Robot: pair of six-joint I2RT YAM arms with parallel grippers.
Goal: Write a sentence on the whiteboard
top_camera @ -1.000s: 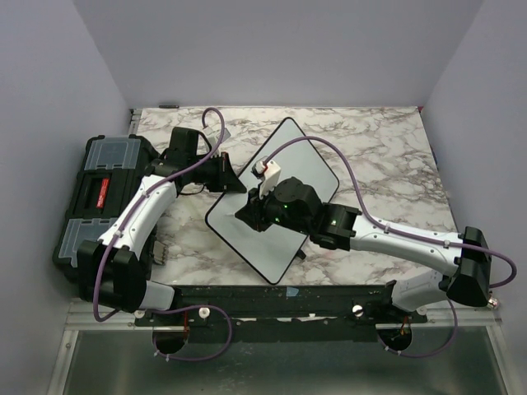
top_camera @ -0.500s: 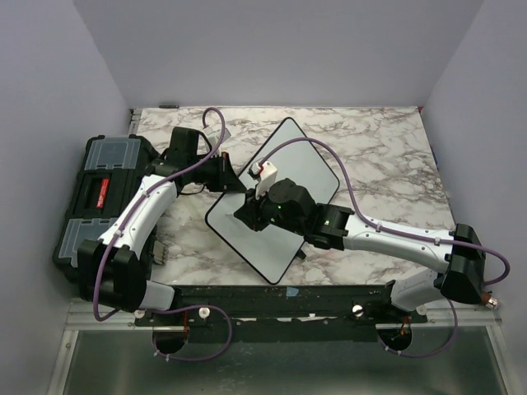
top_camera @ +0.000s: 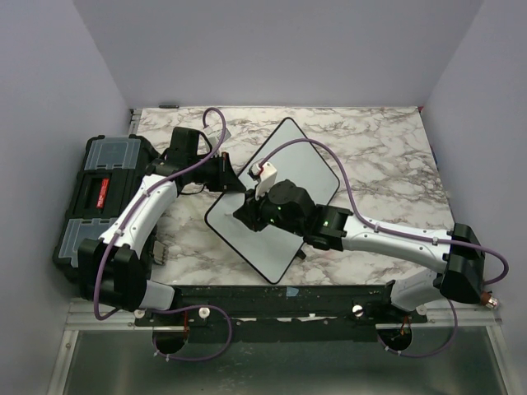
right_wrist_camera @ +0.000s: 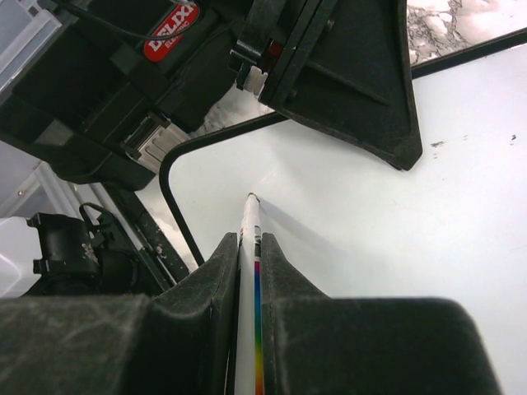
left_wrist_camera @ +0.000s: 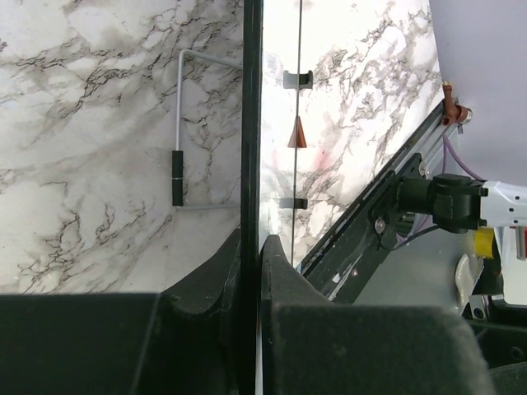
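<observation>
The whiteboard (top_camera: 309, 169) lies turned like a diamond in the middle of the marble table. No sentence shows on its white face (right_wrist_camera: 370, 222). My left gripper (top_camera: 229, 175) is shut on the board's left edge; in the left wrist view its fingers (left_wrist_camera: 251, 243) clamp the thin black frame (left_wrist_camera: 251, 123) edge-on. My right gripper (top_camera: 251, 212) hangs over the board's left part, shut on a white marker (top_camera: 265, 174) with a rainbow stripe. In the right wrist view the marker (right_wrist_camera: 249, 222) sticks out between the fingers of the gripper (right_wrist_camera: 249, 240), its tip at or just above the board near the rounded corner.
A black toolbox (top_camera: 103, 193) with clear lid boxes stands at the table's left edge, close behind the left arm. A small dark object (top_camera: 158, 251) lies near the left arm's base. A grey wire piece with a black grip (left_wrist_camera: 177, 164) rests on the marble beside the board.
The right arm has shifted slightly left and down the board with the marker. The left gripper and the board have stayed put.
</observation>
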